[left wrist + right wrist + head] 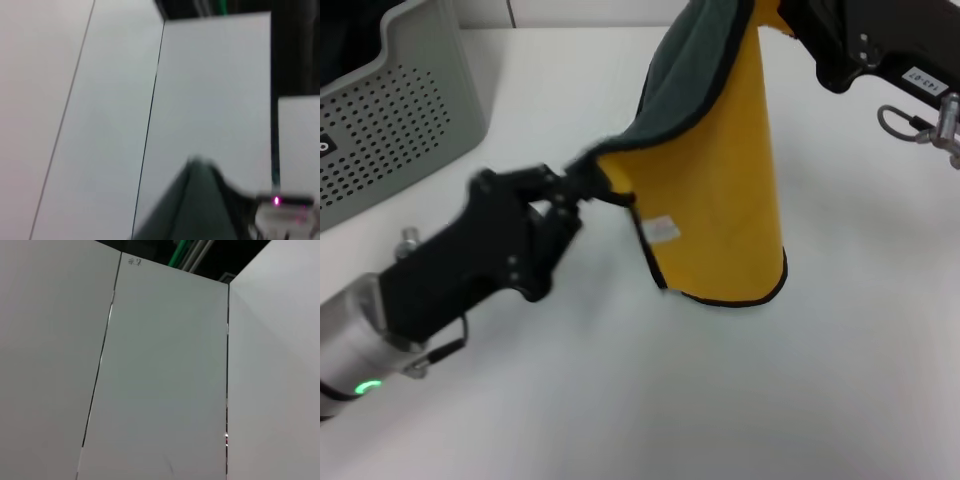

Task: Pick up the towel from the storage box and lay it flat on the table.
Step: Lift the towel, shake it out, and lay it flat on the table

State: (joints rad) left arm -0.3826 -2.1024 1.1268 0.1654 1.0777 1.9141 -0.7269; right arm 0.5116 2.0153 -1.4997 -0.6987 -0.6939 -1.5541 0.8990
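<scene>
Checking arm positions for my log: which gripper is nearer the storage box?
Left. The left gripper pinches the towel just beside the storage box; the right gripper holds the towel's top, farther across the table.

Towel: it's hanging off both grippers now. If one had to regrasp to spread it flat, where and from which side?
Probably the free bottom corner of the towel, near the table: black-edged, hanging clear, approached from below on the right. Left gripper pinches the left corner; right gripper holds the top.

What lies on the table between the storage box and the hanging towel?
In the head view, only bare table separates the storage box from the towel; the left gripper sits lower, pinching the towel's corner.
</scene>
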